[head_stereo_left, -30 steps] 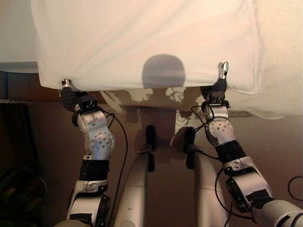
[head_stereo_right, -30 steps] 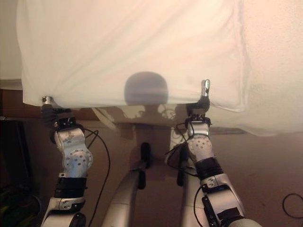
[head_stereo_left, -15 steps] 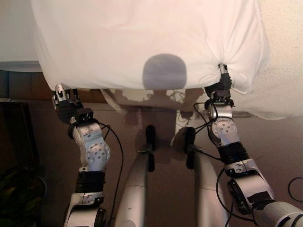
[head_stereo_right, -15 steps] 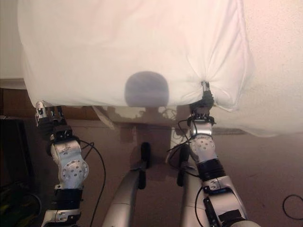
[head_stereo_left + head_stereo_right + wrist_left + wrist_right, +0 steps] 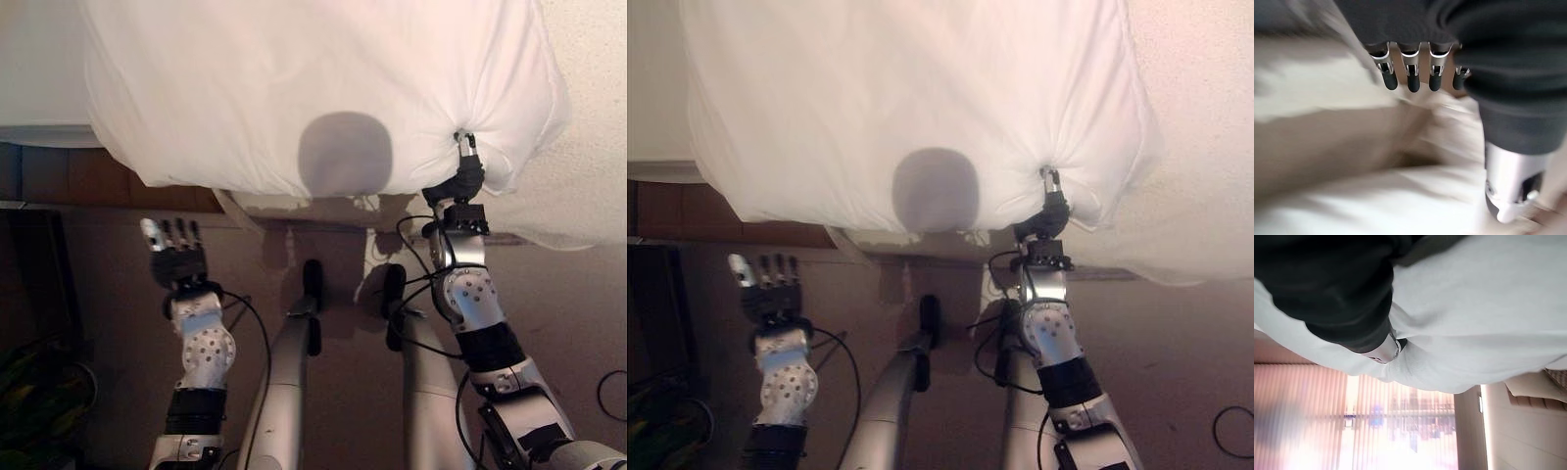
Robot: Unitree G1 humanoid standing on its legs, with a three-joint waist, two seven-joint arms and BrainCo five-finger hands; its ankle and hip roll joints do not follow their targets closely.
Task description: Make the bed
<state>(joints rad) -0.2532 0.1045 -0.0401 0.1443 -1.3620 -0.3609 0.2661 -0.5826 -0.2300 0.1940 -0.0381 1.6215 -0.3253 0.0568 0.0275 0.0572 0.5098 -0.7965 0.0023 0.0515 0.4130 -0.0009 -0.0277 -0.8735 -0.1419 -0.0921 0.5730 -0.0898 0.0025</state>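
Just pillow [image 5: 323, 88] in right hand [image 5: 462, 176]

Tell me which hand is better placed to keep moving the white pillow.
The right hand: its fingers pinch the white pillow at its near right corner, the cloth puckered around them. The left hand hangs open below the pillow's near edge, touching nothing.
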